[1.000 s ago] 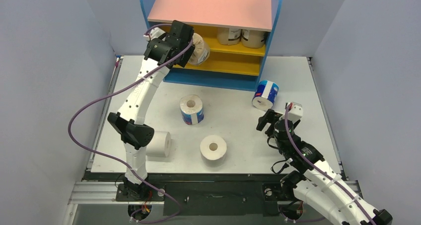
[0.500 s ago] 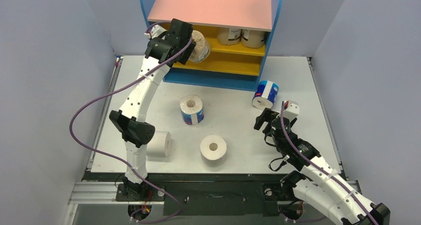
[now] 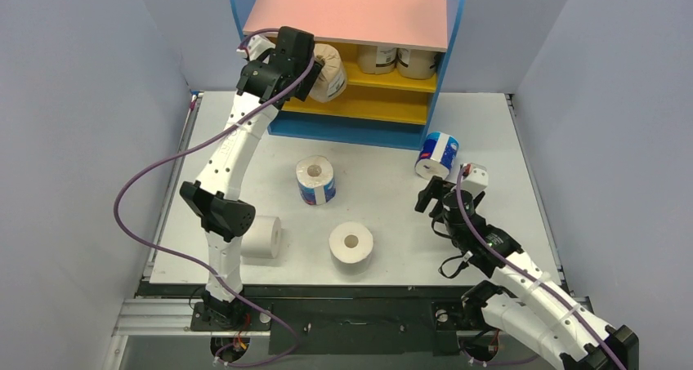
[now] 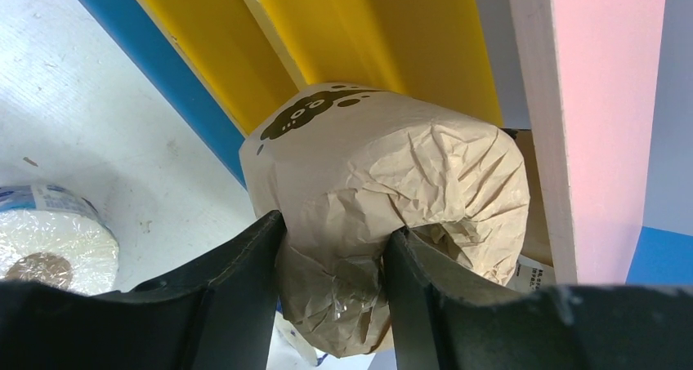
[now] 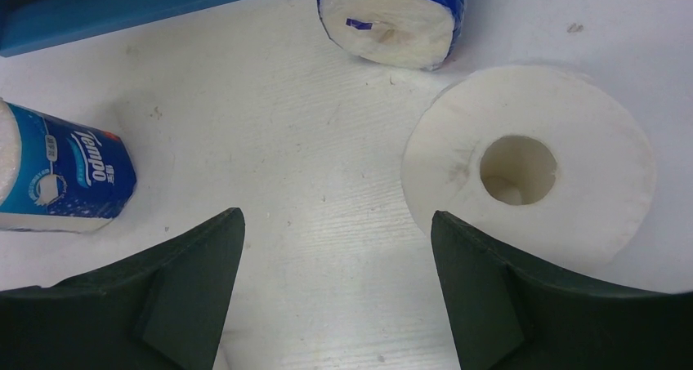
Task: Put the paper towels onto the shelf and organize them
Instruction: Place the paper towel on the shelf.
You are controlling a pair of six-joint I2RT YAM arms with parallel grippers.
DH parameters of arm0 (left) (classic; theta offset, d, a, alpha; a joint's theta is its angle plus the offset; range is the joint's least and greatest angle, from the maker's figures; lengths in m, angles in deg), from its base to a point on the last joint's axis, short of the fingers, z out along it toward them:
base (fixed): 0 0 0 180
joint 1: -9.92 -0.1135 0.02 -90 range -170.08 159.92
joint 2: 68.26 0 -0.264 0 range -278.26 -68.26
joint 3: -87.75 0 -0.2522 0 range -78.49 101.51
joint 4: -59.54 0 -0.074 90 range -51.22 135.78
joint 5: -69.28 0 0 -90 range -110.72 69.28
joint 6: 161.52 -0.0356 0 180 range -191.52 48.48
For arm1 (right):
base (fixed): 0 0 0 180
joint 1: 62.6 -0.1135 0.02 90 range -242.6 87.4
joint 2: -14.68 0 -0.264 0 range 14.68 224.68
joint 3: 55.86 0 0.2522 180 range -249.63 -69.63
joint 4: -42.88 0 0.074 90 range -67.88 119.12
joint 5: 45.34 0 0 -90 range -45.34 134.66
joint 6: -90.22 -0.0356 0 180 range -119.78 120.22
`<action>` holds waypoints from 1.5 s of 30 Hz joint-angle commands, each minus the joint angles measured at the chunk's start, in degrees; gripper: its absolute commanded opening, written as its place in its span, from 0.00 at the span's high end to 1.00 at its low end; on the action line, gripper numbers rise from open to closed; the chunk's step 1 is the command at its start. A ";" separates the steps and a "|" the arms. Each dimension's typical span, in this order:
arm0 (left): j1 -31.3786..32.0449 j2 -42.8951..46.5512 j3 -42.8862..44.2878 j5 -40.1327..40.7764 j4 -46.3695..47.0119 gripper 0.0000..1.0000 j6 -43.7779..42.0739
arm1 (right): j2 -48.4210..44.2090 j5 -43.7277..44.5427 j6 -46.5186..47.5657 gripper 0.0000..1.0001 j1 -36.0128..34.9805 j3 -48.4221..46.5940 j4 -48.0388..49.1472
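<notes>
My left gripper (image 3: 315, 68) (image 4: 333, 223) is shut on a tan-wrapped paper towel roll (image 3: 330, 69) (image 4: 392, 166), pinching its crumpled end at the left of the shelf's (image 3: 343, 15) upper yellow board, under the pink top. Two more tan rolls (image 3: 377, 58) (image 3: 417, 61) stand at that board's right. On the table lie a blue-and-white roll (image 3: 315, 179) (image 5: 384, 11), another blue-and-white roll (image 3: 437, 154) (image 5: 61, 174), and three white rolls (image 3: 351, 242) (image 5: 529, 166) (image 3: 263, 236). My right gripper (image 3: 425, 198) (image 5: 337, 219) hangs open over bare table between them, holding nothing.
The shelf's blue base (image 3: 351, 131) (image 5: 122, 6) stands at the back of the white table (image 3: 392, 198). Grey walls close in the left and right sides. The left arm's elbow (image 3: 222, 215) sits just left of the near white roll.
The left gripper has carried the tan roll a little up and farther in over the upper yellow board. The right gripper has crept slightly left and away from its base.
</notes>
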 commanded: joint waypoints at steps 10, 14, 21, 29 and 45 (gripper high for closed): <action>-1.72 -1.26 1.86 -3.39 10.60 0.57 -0.89 | 8.72 -3.20 -1.71 0.21 -0.37 -7.17 11.70; -1.75 -1.50 1.85 -5.33 13.27 0.55 -2.67 | 14.08 -4.08 -1.85 0.21 -0.60 -9.79 18.18; -1.75 -1.85 0.97 -7.47 15.22 0.54 -3.72 | 23.44 -2.33 -1.24 0.21 -1.34 -16.42 26.21; -1.99 -2.32 0.75 -8.42 16.35 0.52 -3.91 | 32.88 -4.11 4.85 0.22 -2.15 -20.80 38.72; -3.24 -2.08 -1.94 -10.38 21.73 0.44 -4.53 | 42.35 -8.21 8.40 0.23 -2.42 -30.93 43.26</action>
